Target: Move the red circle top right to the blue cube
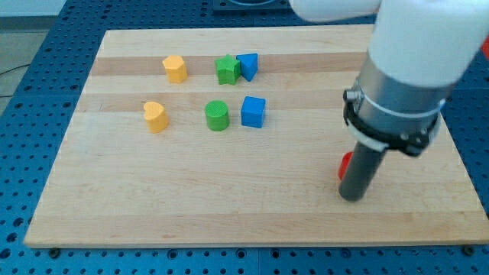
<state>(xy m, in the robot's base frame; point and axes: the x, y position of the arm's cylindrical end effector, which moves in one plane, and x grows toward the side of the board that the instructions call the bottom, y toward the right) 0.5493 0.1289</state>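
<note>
The red circle lies at the view's right on the wooden board, mostly hidden behind the rod; only its left edge shows. My tip rests on the board just below and right of the red circle, touching or nearly touching it. The blue cube sits near the board's middle, well to the left of and above the red circle. The arm's white and grey body fills the view's top right.
A green cylinder stands just left of the blue cube. A green star and a blue triangular block touch near the top. A yellow block and a yellow heart lie at the left.
</note>
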